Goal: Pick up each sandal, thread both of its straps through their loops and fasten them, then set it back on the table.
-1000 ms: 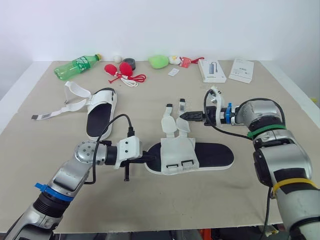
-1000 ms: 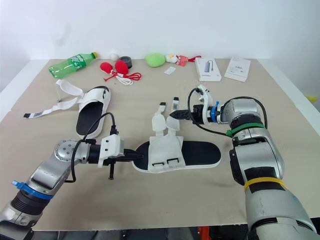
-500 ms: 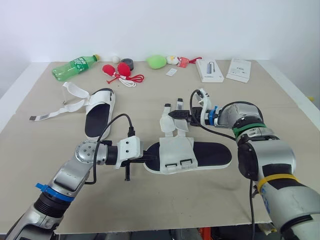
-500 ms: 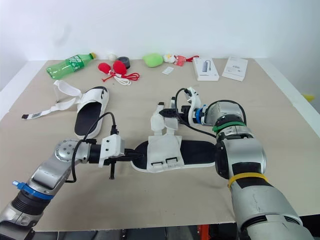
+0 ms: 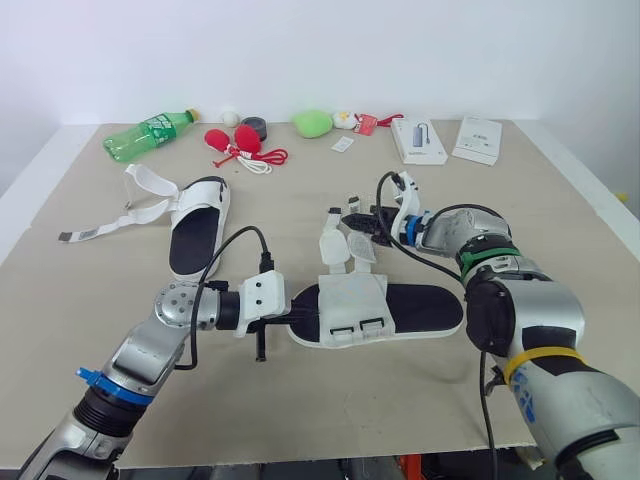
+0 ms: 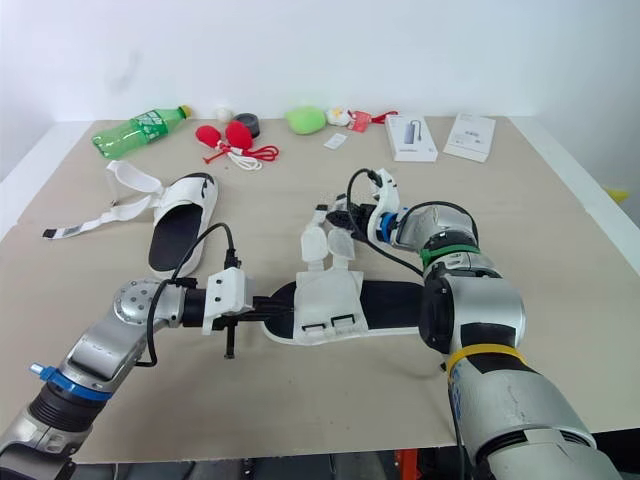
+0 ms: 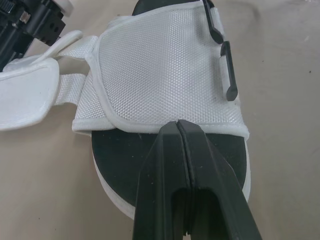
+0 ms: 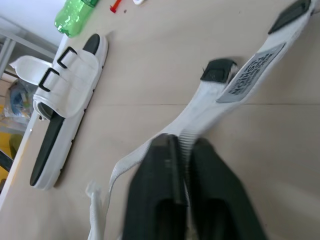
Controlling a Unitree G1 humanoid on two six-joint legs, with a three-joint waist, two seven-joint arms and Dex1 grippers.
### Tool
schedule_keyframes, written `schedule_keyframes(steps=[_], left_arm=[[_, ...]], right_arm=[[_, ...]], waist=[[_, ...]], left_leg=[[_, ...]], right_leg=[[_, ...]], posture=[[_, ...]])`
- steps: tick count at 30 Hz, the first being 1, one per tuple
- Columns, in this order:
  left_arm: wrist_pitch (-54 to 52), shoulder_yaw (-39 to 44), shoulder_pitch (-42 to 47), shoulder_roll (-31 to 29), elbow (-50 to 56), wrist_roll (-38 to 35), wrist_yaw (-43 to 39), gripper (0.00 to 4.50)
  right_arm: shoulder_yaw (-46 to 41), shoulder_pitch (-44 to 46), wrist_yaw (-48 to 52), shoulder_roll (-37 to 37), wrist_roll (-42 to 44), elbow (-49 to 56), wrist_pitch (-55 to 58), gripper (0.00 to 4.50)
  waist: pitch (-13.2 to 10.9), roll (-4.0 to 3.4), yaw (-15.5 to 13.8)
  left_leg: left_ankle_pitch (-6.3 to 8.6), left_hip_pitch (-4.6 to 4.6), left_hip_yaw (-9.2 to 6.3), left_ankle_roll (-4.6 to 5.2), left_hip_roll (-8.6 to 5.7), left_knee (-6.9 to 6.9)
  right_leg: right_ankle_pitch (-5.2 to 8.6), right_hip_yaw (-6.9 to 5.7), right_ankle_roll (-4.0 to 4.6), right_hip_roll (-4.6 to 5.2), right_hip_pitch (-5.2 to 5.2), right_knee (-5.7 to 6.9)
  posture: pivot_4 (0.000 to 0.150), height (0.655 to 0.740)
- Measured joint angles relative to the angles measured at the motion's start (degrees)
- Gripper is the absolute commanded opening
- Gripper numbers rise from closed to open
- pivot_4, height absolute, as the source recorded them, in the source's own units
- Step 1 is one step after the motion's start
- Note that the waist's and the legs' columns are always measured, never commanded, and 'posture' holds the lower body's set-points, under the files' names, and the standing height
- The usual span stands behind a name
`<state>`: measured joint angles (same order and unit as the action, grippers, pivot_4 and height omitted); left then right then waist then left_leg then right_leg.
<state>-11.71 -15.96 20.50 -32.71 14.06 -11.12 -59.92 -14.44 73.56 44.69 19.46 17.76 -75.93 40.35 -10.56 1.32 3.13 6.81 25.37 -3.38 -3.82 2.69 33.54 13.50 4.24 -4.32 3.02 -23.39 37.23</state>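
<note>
Left tool (image 7: 178, 131): fingers pressed together, tip resting on the black footbed of the near sandal (image 5: 425, 310), which lies flat on the desk (image 5: 400, 400); right tool (image 8: 181, 146) pinches one white webbing strap (image 8: 240, 80); strap judged limp, so grip close to its stiffer black tip; sole probably light and semi-rigid; second sandal (image 5: 197, 232) lies beyond, straps loose.

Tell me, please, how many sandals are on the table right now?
2. The near sandal lies front centre, the left gripper at its end and the right gripper shut on its strap. The far sandal lies farther back on the robot's left, unfastened.
</note>
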Motion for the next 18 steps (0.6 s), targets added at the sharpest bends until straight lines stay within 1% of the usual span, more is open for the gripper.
schedule_keyframes(steps=[2,5,7,9,10,12,13,15,17,18], left_arm=[[0.0,-0.01,-0.06,0.08,0.07,0.0,0.04,0.0],[-0.02,-0.03,-0.26,0.2,0.08,0.01,0.47,0.0],[-0.02,-0.04,-0.26,0.31,0.07,0.06,0.65,0.0],[-0.01,-0.08,-0.24,0.36,0.05,0.16,0.72,0.0],[-0.01,-0.1,-0.22,0.43,0.04,0.36,0.77,0.0],[-0.01,-0.1,-0.2,0.43,-0.02,0.65,0.83,0.0],[-0.01,-0.1,-0.19,0.44,-0.03,0.7,0.83,0.0],[-0.01,-0.12,-0.08,0.49,-0.07,1.05,0.87,0.0],[-0.01,-0.16,-0.05,0.44,-0.19,1.29,0.88,0.0],[-0.01,-0.2,-0.05,0.38,-0.23,1.69,0.87,0.0]], right_arm=[[0.0,0.0,0.46,0.0,-0.04,0.0,0.05,0.05],[0.36,0.0,3.75,0.03,-0.39,0.11,-0.37,0.05],[3.01,-0.17,8.94,0.06,-2.62,1.1,-4.0,0.05],[7.41,-1.34,16.45,0.42,-5.92,4.09,-11.0,0.05],[8.74,-3.07,20.92,0.72,-6.72,7.0,-16.31,0.05],[9.45,-5.07,25.02,0.86,-6.91,9.76,-22.24,0.05],[9.54,-5.83,26.09,0.86,-6.89,10.78,-24.43,0.05],[9.38,-10.2,28.91,0.86,-6.43,16.84,-33.47,0.05],[9.24,-13.42,29.99,0.71,-5.9,20.32,-40.2,0.05],[8.89,-15.83,30.28,0.46,-5.43,23.08,-45.68,0.05]], waist=[[0.0,0.0,0.0],[0.0,0.0,0.01],[-0.01,-0.02,0.02],[-0.02,-0.03,0.04],[-0.02,-0.03,0.04],[-0.03,-0.05,0.05],[-0.03,-0.05,0.05],[-0.03,-0.04,-0.03],[-0.03,-0.05,-0.03],[-0.03,-0.05,-0.04]], left_leg=[[0.0,0.0,0.0,0.0,0.0,0.0],[0.0,0.0,0.0,0.0,0.0,0.0],[0.0,0.0,0.0,0.0,0.0,0.0],[0.0,0.0,0.0,0.0,0.0,-0.01],[0.01,0.0,-0.01,-0.01,0.0,-0.01],[0.01,0.0,-0.01,-0.01,0.0,-0.01],[0.01,0.0,-0.01,-0.01,0.0,-0.02],[0.01,0.0,-0.04,-0.01,0.0,-0.02],[0.01,0.0,-0.04,-0.01,0.0,-0.02],[0.0,-0.02,-0.04,-0.01,0.0,-0.02]], right_leg=[[0.0,0.0,0.0,0.0,0.0,0.0],[0.0,0.0,0.0,0.0,-0.01,0.0],[0.01,0.01,-0.02,-0.01,-0.01,0.0],[0.03,0.0,-0.04,-0.02,-0.01,0.0],[0.04,0.0,-0.06,-0.03,0.02,0.0],[0.04,0.01,-0.07,-0.03,0.01,0.0],[0.04,0.01,-0.07,-0.03,0.01,0.0],[0.05,0.01,-0.08,-0.04,0.03,0.0],[0.05,0.02,-0.09,-0.04,0.04,0.0],[0.05,0.02,-0.09,-0.04,0.05,0.0]], posture=[[0.15,0.74],[0.15,0.74],[0.15,0.74],[0.15,0.74],[0.15,0.74],[0.15,0.74],[0.15,0.74],[0.15,0.74],[0.15,0.74],[0.15,0.74]])
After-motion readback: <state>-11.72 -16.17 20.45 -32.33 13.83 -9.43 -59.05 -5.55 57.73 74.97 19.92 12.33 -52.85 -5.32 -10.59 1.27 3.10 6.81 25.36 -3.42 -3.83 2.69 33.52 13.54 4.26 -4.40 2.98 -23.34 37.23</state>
